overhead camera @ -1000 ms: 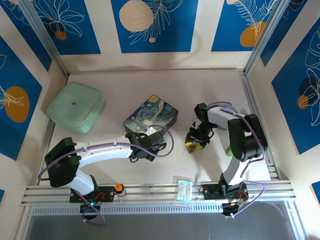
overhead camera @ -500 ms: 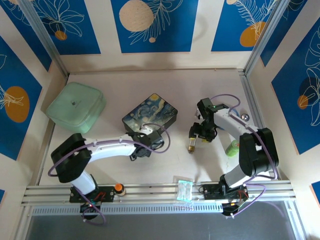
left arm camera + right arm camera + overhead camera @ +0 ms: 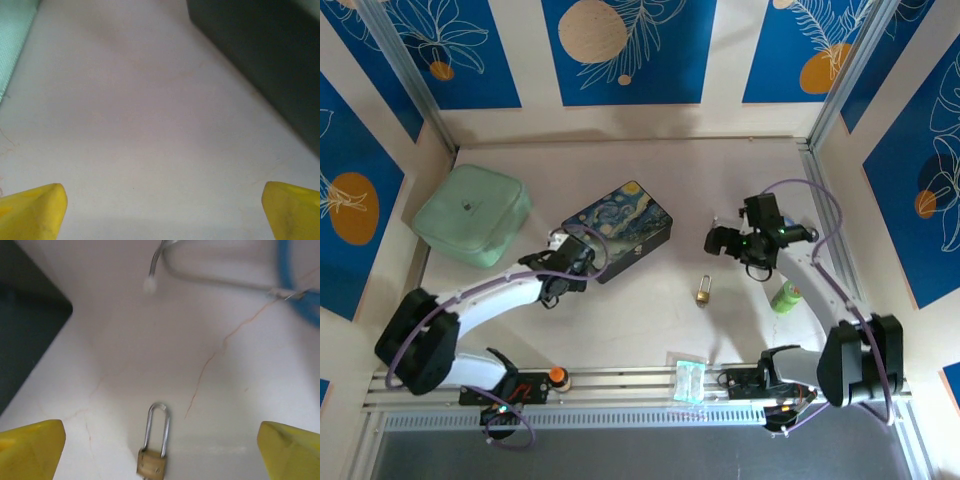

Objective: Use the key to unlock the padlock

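The padlock (image 3: 704, 291), a brass body with a long silver shackle, lies flat on the pale table. In the right wrist view the padlock (image 3: 151, 464) is at the bottom edge, shackle pointing away, its lower end cut off. I cannot make out the key. My right gripper (image 3: 716, 241) hovers just beyond the padlock; its yellow fingertips (image 3: 32, 450) stand wide apart and my right gripper (image 3: 161, 440) is open and empty. My left gripper (image 3: 563, 255) is beside the starry painted box (image 3: 620, 228); in its own view my left gripper (image 3: 163, 200) is open over bare table.
A mint-green case (image 3: 472, 213) lies at the far left, its edge (image 3: 15, 45) close to the left fingers. The box's dark side (image 3: 265, 65) is to their right. A stethoscope (image 3: 200, 272) with blue tubing lies beyond the padlock. A green bottle (image 3: 786, 297) stands at the right.
The right gripper opened and let go of the padlock, which now lies on the table, and drew back to the right. The left arm swung left along the box.
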